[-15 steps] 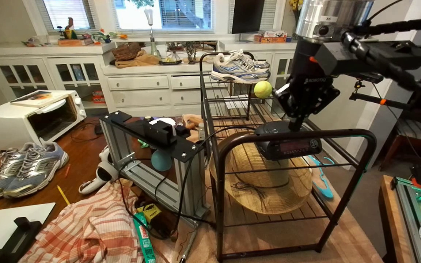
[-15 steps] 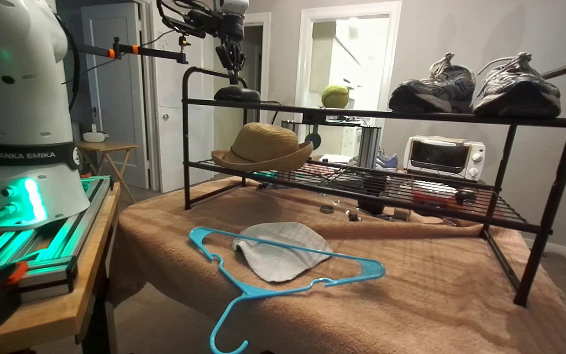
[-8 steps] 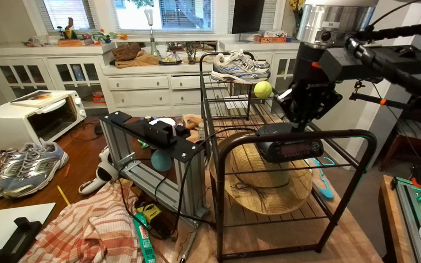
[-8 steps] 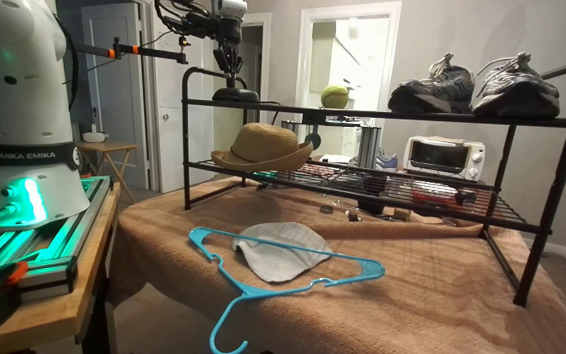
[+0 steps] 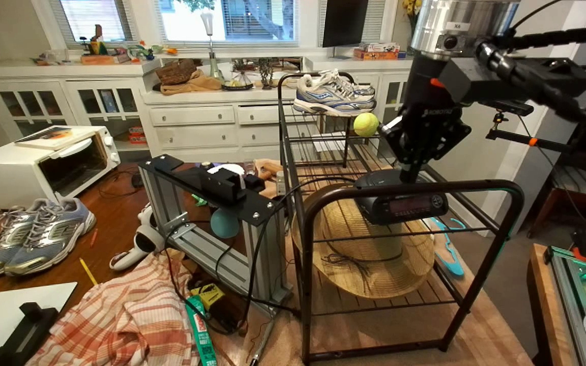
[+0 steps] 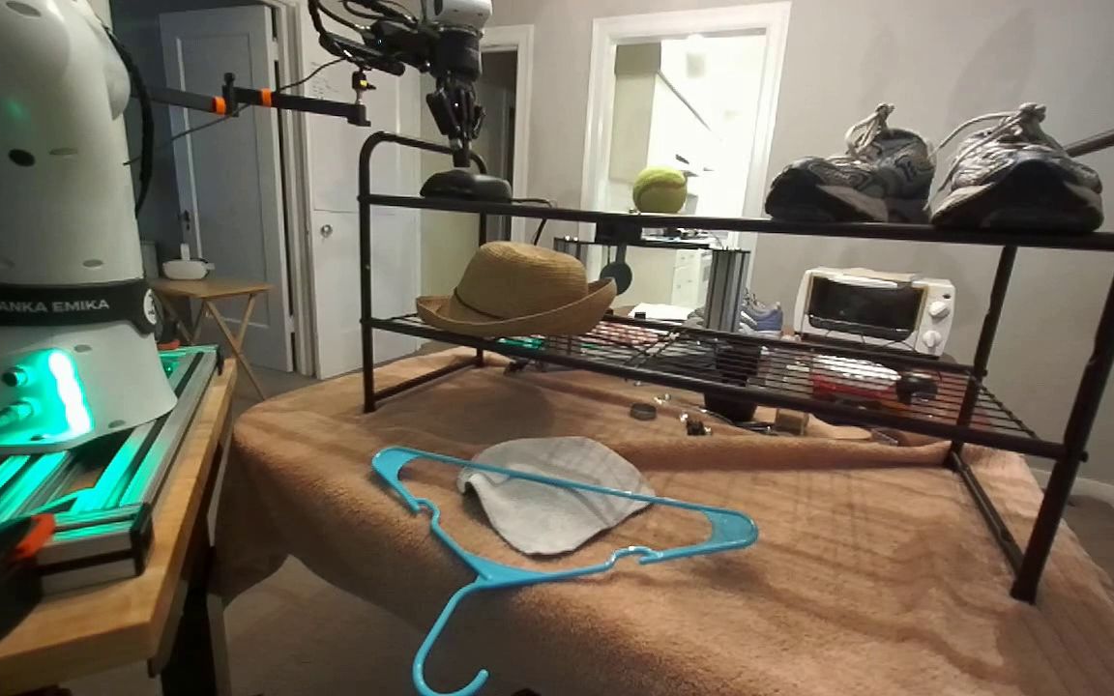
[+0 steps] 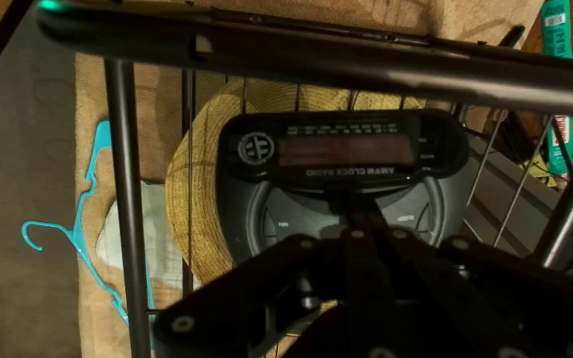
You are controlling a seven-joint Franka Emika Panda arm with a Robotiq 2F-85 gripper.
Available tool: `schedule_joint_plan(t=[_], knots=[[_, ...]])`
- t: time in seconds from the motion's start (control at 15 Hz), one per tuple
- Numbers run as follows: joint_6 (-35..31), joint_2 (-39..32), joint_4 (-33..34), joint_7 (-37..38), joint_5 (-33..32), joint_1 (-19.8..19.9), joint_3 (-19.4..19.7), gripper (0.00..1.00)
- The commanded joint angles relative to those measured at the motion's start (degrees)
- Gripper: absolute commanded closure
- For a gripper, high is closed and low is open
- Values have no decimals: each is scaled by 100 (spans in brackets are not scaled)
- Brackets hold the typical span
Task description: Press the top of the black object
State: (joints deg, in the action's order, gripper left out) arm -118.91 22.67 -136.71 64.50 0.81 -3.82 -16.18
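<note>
The black object is a low black clock radio (image 5: 400, 207) with a dark reddish display. It sits at the near end of the rack's top shelf, and also shows in an exterior view (image 6: 467, 188) and the wrist view (image 7: 346, 149). My gripper (image 5: 408, 178) points straight down over it, fingers together with nothing between them. In an exterior view the fingertips (image 6: 461, 158) are at the middle of the radio's top; I cannot tell whether they touch it. In the wrist view the gripper (image 7: 353, 201) hides part of the radio's top, just behind the display edge.
A dark wire rack (image 6: 741, 220) carries the radio, a tennis ball (image 6: 659, 189) and shoes (image 6: 852, 179) on top. A straw hat (image 6: 518, 290) lies on the lower shelf. The rack's raised end bar (image 5: 415, 189) stands close beside the gripper. A cable (image 5: 318, 179) runs from the radio.
Half a second ago my gripper was lower, and the radio sat slightly lower with it. Since then the gripper has risen a little, almost to its height of one second ago. The fingers stayed together.
</note>
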Motion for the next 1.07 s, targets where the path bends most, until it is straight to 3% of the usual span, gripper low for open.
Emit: schedule_joint_plan(t=[0.0,0.27,0.33,0.47,0.67,1.0], knots=[[-72,36,70,5,-25,-12,113,100],[226,95,177,-96,-112,-7,174,100],[453,156,259,-192,-125,-29,191,74],[1358,350,573,-1012,261,-252,411,67],[2394,765,1052,-1998,600,-372,627,45],[3822,1215,1763,-3753,406,-261,811,7]])
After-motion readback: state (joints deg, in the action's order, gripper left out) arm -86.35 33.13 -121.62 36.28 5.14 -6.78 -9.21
